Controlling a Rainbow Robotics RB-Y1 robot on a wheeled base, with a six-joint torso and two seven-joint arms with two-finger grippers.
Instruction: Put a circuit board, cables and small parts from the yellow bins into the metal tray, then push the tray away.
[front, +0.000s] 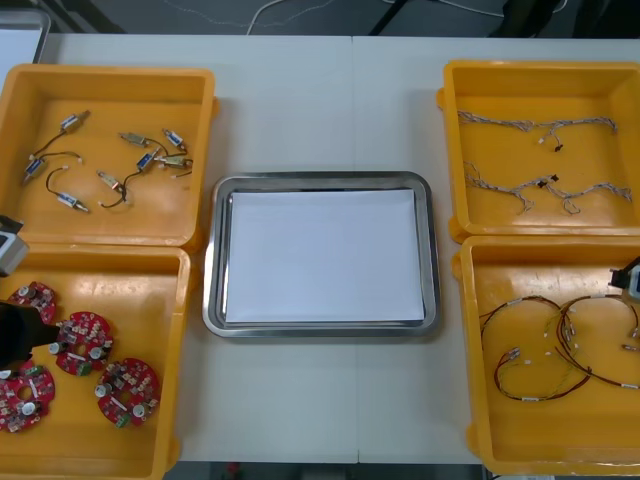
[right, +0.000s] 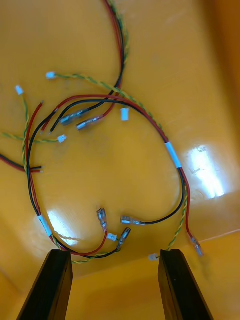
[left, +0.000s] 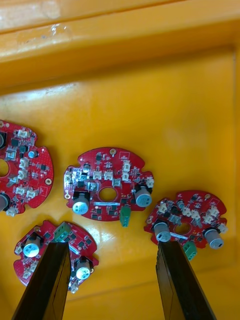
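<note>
Table (front: 300, 100) bears four bins (front: 110, 72), two trays (front: 213, 260), four circuit boards (front: 127, 391).

No text, label, brand or number can be read. The round red circuit boards (left: 100, 175), in the yellow bin (front: 100, 262) at 8 o'clock of the metal tray (front: 215, 300), carry fine markings too small to read. The pale cable sleeves (right: 172, 154) look blank.

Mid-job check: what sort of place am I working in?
Probably an electronics kitting bench: yellow bins hold round red circuit boards, cables and small metal parts beside a metal tray; left gripper over boards, right gripper over cables.
</note>
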